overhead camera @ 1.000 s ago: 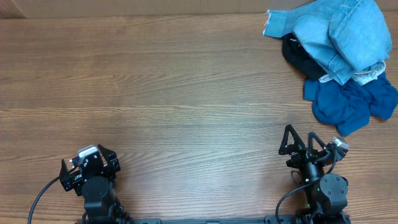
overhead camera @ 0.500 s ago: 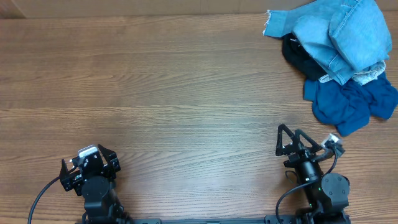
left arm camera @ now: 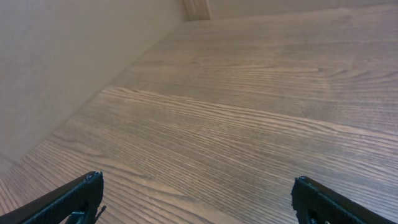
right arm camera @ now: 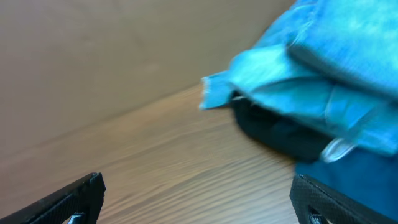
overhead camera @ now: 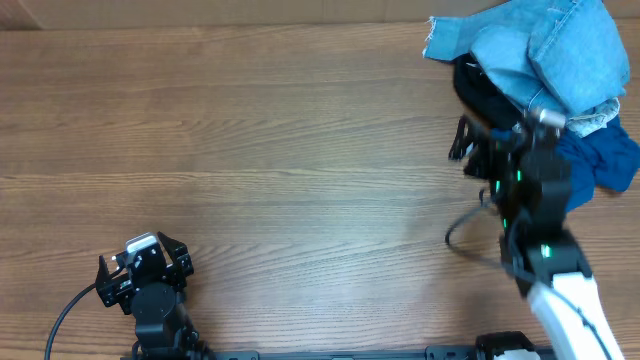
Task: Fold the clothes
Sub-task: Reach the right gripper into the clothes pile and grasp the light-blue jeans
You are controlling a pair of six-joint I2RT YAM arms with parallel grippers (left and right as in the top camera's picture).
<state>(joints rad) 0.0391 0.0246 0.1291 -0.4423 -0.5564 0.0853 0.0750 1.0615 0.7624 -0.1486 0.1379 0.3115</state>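
Note:
The clothes lie heaped at the table's far right corner. Light blue denim jeans (overhead camera: 545,50) top the heap, over a black piece (overhead camera: 478,92) and a dark blue piece (overhead camera: 612,160). My right gripper (overhead camera: 483,130) hangs open at the heap's near left edge, by the black fabric, with nothing between its fingers. The right wrist view shows the jeans (right arm camera: 323,68), the black piece (right arm camera: 280,134) and the dark blue piece (right arm camera: 357,186) just ahead of that open gripper (right arm camera: 198,186). My left gripper (overhead camera: 143,257) rests open at the front left, and its wrist view shows the gripper (left arm camera: 196,186) over bare wood.
The wooden table (overhead camera: 260,150) spreads left of the heap. A pale wall (left arm camera: 56,68) stands along the table's edge in the left wrist view. The right arm's cable (overhead camera: 465,235) loops above the table near the front right.
My right arm has swung from the front edge up across the table to the clothes heap, its jaws still open. The left arm has not moved.

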